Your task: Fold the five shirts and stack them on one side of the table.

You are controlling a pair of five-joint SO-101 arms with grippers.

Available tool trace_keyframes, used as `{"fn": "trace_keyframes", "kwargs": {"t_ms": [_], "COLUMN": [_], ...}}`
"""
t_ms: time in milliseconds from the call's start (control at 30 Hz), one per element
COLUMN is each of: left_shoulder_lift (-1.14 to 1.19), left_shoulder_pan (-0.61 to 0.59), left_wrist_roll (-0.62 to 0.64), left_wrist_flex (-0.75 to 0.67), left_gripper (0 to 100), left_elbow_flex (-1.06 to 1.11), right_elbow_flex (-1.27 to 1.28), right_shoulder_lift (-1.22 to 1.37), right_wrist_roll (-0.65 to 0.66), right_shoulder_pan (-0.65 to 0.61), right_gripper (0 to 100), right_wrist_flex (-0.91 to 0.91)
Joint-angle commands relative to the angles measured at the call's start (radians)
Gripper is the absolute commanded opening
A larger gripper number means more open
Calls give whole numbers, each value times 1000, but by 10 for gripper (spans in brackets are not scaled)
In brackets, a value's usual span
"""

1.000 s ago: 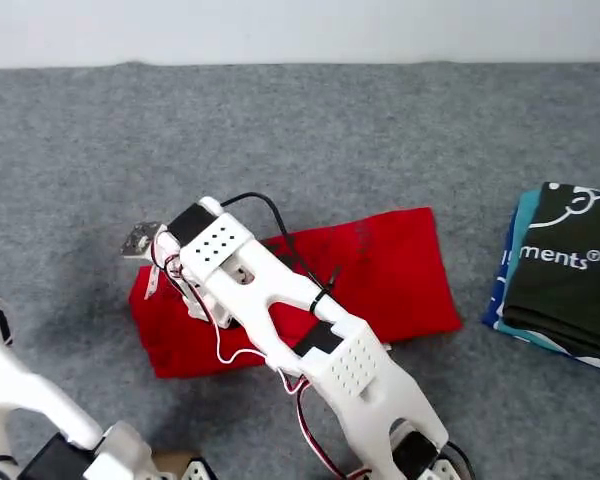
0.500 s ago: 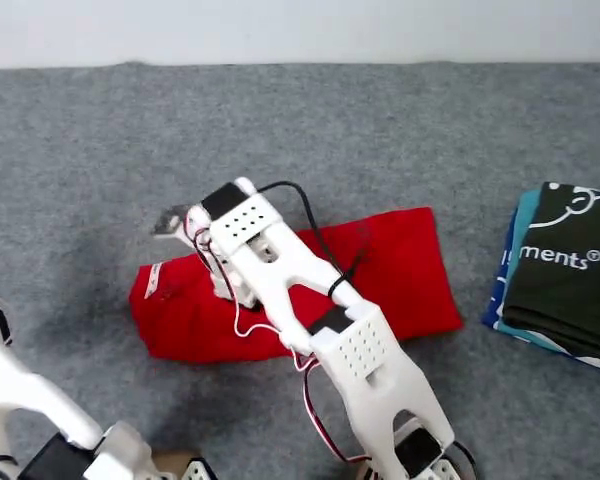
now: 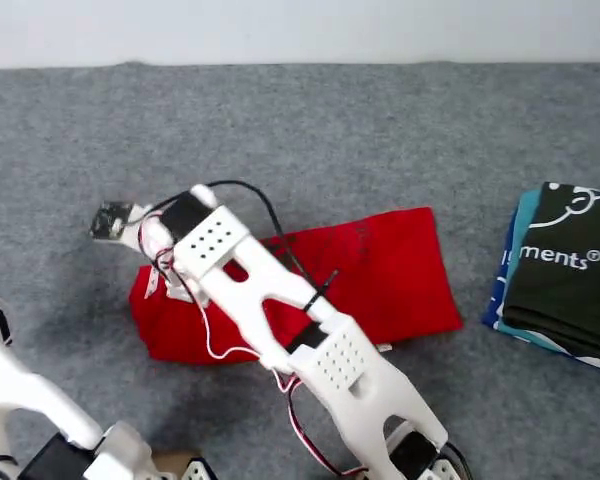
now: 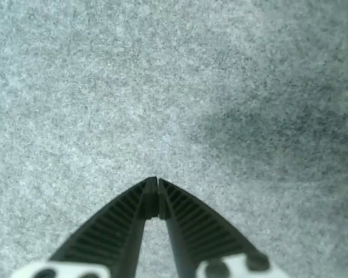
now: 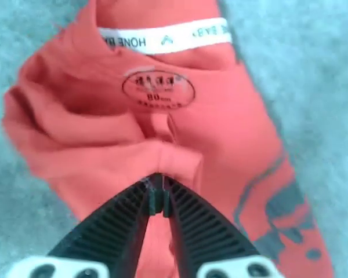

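A red shirt [image 3: 390, 270] lies crumpled lengthwise in the middle of the grey table [image 3: 310, 130]. My right arm stretches across it, and the right gripper [image 3: 172, 285] sits at its left end. In the right wrist view that gripper [image 5: 158, 188] is shut, and a raised fold of the red shirt [image 5: 220, 116] below the collar label runs into its tips. My left gripper [image 4: 157, 182] is shut with nothing in it and hangs over bare grey cloth. The left arm [image 3: 20, 400] stands at the table's near left corner.
A stack of folded shirts [image 3: 565, 270], black on top with teal and blue under it, lies at the right edge. A white wall [image 3: 300, 30] borders the table's far side. Bare grey table lies behind and left of the red shirt.
My right arm swung toward the back right and then back to the left. The red shirt's near left corner was drawn in, so that end is narrower. The left arm kept still.
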Motion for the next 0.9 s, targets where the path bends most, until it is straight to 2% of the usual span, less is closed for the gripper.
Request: {"fn": "trace_keyframes", "kwargs": {"t_ms": [0, 167, 400, 633, 867], "left_shoulder_lift": [-26, -26, -26, -25, -25], "left_shoulder_pan": [3, 3, 3, 3, 21], "left_wrist_roll": [-8, -8, -8, -9, -26], "left_wrist_flex": [-17, -18, -20, -21, -40], "left_gripper": [8, 8, 8, 8, 8], "left_elbow_flex": [-5, -5, -5, -7, -4], "right_elbow_flex": [-46, -46, 20, -25, -97], "right_shoulder_lift": [41, 73, -8, -87, -87], "right_wrist_roll": [8, 2, -43, -41, -49], "right_shoulder_pan": [-10, -77, -147, -67, -25], "right_gripper": [9, 9, 9, 13, 160], "right_wrist_flex": [-25, 93, 93, 76, -48]}}
